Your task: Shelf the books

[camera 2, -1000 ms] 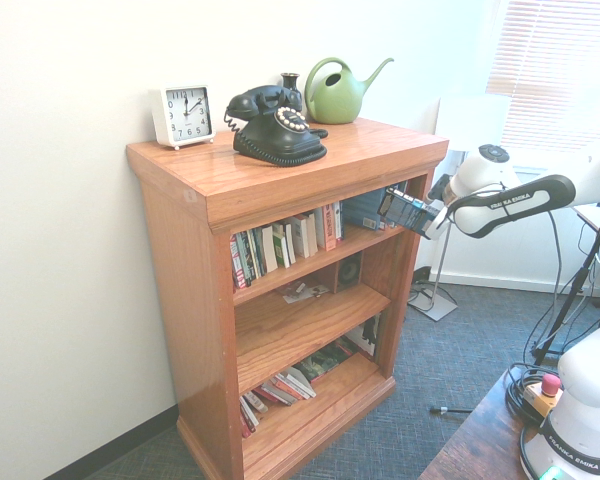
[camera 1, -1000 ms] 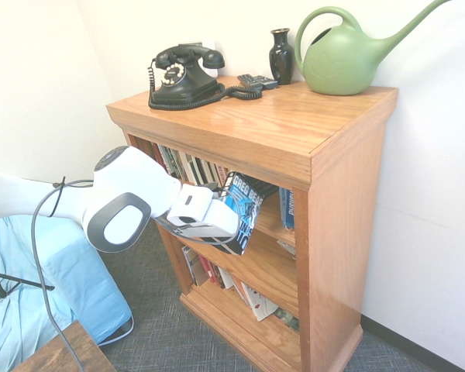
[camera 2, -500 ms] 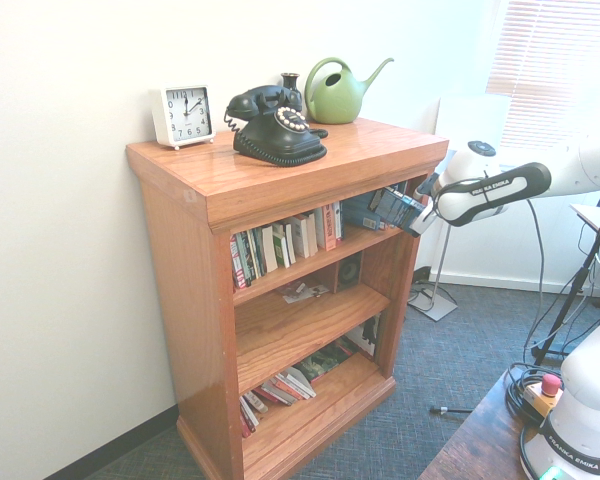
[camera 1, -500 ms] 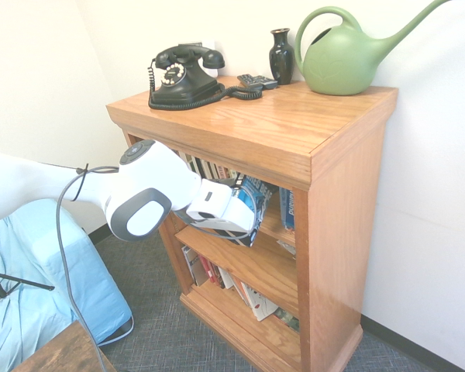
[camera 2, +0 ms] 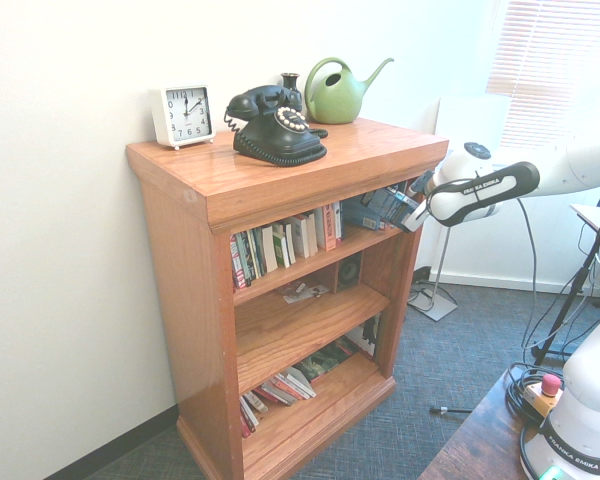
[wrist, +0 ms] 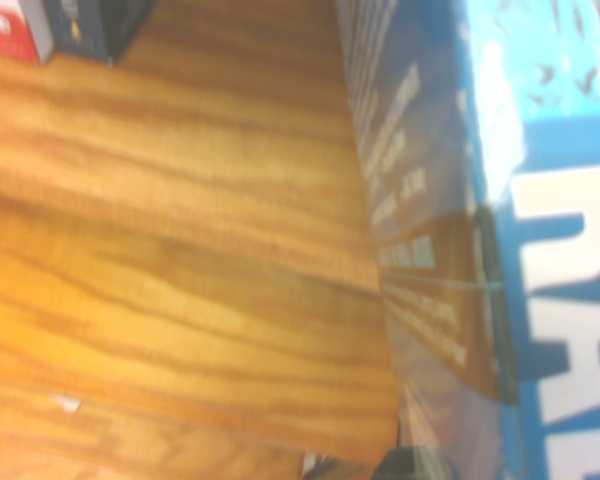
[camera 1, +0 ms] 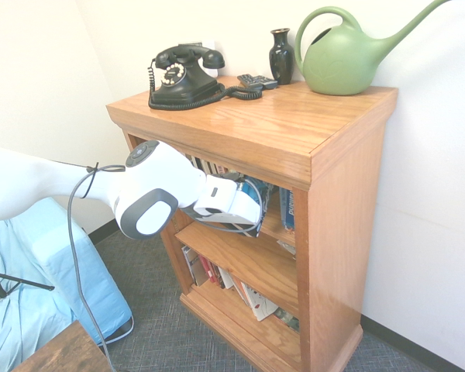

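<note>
White walls and grey carpet were seen around an orange-brown shelf (camera 1: 325, 132) with a thick top slab and three open levels. On the slab were set a black rotary telephone (camera 1: 184, 76), a dark vase (camera 1: 280, 56), a green watering can (camera 1: 349, 56) and, in the second exterior view, a white square clock (camera 2: 183, 115). A small dark object lying beside the vase could not be identified.

The gripper (camera 1: 248, 208) was held at the open front of the top level, angled downward, at the end nearest the watering can. Its jaws were clamped on the books (camera 1: 256, 195), a single thick paperback with a blue illustrated cover. The paperback was seen tilted, partly inside the top level and just under the slab's front edge. Whether it touched the shelf board could not be told. In the wrist view the blue cover with large white lettering (wrist: 550, 230) was seen close above the glossy wood grain.

A row of thin-spined books (camera 2: 285, 240) was stood further along the same level, apart from the held paperback. A dark blue book (camera 1: 286, 208) was stood near the side panel. More books (camera 2: 280, 388) were seen leaning and lying on the bottom level, and something small lay on the middle level.
</note>
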